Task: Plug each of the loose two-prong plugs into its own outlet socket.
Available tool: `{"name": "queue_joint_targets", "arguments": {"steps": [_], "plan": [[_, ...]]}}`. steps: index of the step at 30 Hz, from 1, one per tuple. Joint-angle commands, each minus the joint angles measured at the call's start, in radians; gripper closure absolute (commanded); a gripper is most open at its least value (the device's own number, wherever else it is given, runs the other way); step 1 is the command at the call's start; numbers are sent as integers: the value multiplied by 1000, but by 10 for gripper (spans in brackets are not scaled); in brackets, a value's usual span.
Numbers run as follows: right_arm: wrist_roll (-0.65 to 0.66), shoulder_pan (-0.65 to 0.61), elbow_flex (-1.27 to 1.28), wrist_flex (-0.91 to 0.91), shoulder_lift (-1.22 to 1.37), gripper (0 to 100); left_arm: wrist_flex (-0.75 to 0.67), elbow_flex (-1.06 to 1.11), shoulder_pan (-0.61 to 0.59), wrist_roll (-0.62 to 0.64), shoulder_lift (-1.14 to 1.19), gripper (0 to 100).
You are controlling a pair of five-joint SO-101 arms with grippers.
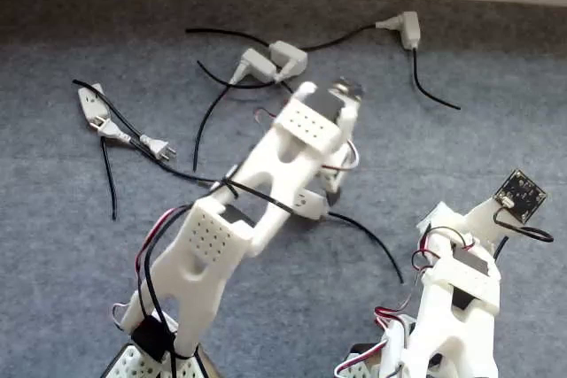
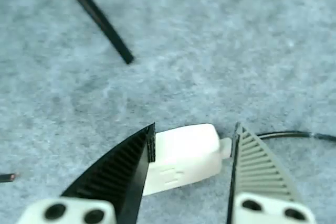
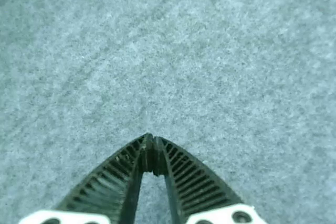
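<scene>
Your left gripper (image 2: 194, 127) has the white socket (image 2: 184, 153) between its fingers. The black finger sits against one end of the body and the pale finger against the stub where the cable (image 2: 294, 135) leaves, but they are still part open and the socket is not pinched yet. That is a slippery hold. Before you carry it, raise it only slightly and check that it does not swivel or slide out. It has outlet holes, so find out which way they face before choosing a plug.

The socket lies on the carpeted worktop (image 1: 461, 157) near the middle, under the left wrist. Its cable trails off toward the near right, so allow for its drag. The white fittings (image 1: 270, 62) at far centre are the closest candidates, but I cannot tell whether any of them is a plug.

The left arm (image 1: 266, 174) stretches diagonally from the near left corner to the middle, with its wrist bent down over the socket. The right arm (image 1: 461, 307) is folded up at the near right. The right gripper (image 3: 154, 156) has its fingers pressed together over bare carpet.
</scene>
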Motion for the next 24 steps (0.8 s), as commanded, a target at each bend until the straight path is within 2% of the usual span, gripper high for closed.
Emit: {"name": "queue_joint_targets", "arguments": {"steps": [1, 6, 14, 17, 20, 24], "plan": [[14, -12, -10, -15, -16, 992, 18, 39, 30, -3, -24, 762], [14, -12, -12, -15, -18, 992, 18, 120, 25, -6, -96, 762], [28, -93, -8, -15, -13, 992, 11, 130, -44, -2, -444, 762], [137, -170, -10, -12, -12, 992, 17, 136, -102, -2, -581, 764], [247, -295, -2, -7, -12, 992, 18, 191, -183, -3, -730, 817], [313, -415, -59, 156, -21, 973, 15, 346, -308, -9, -964, 918]]}}
